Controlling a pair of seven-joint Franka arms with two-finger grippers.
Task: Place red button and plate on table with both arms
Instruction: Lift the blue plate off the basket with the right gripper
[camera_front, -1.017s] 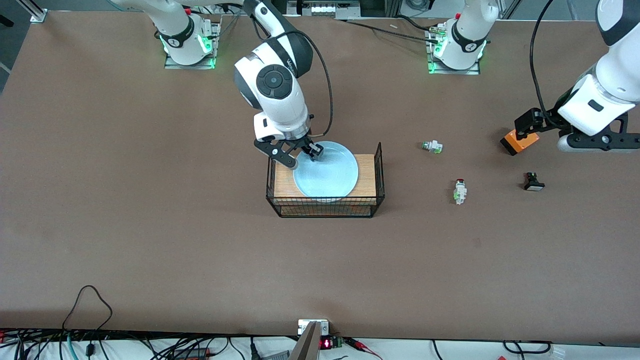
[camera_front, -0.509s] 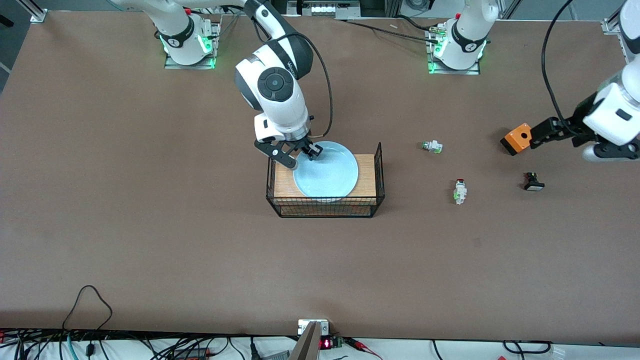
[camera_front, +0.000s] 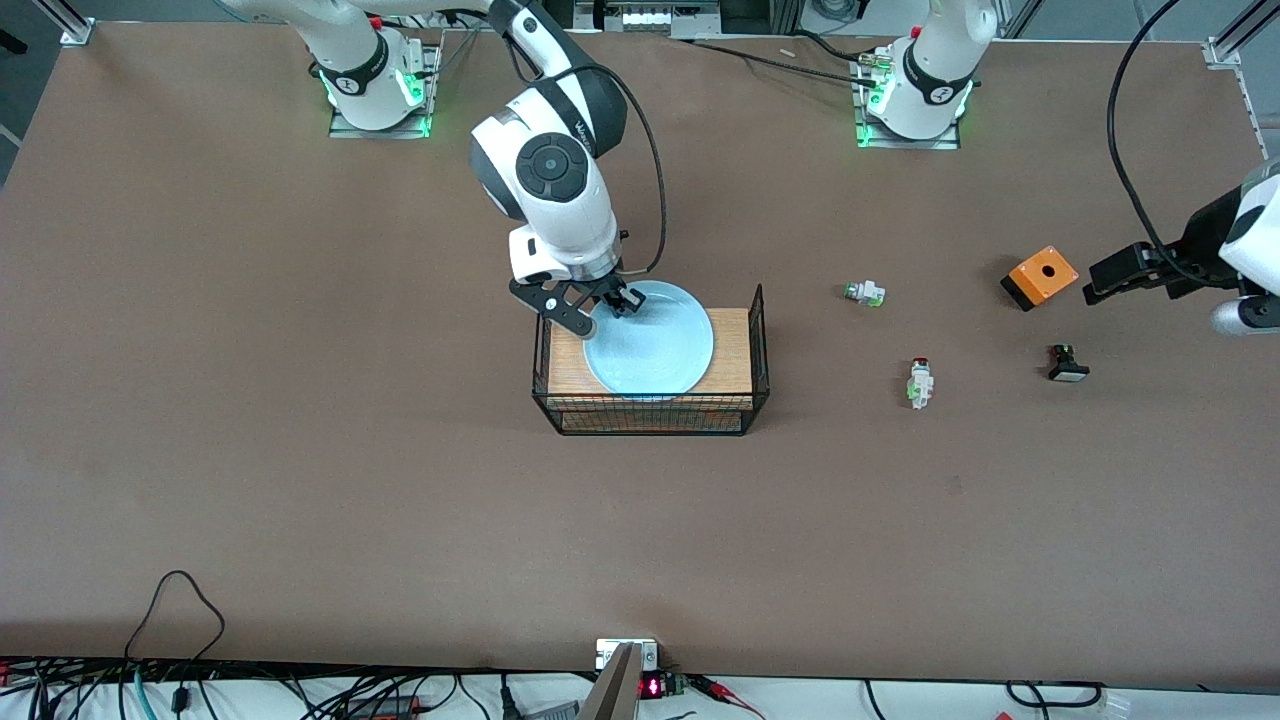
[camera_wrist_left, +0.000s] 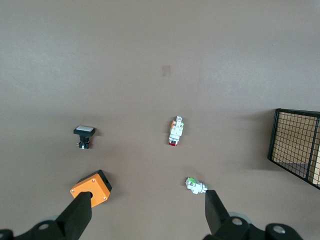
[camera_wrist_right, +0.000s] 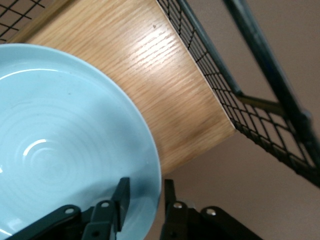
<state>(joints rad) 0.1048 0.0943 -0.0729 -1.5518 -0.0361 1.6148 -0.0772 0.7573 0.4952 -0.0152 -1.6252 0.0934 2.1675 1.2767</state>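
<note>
Pale-blue plate rim sits between the bent right gripper's narrowing jaws; left gripper, wide open, hangs over the table.

A big brown tabletop fills the room. Black cables lie along its edge at 6 o'clock.

Bench: broad, flat, matte brown. Directly on it:
- black wire basket, wood-topped, near centre;
- red button, at the basket's 3 o'clock;
- similar white piece, at the button's 11 o'clock;
- orange box, at its 2 o'clock;
- black button, at the box's 5 o'clock.
</note>
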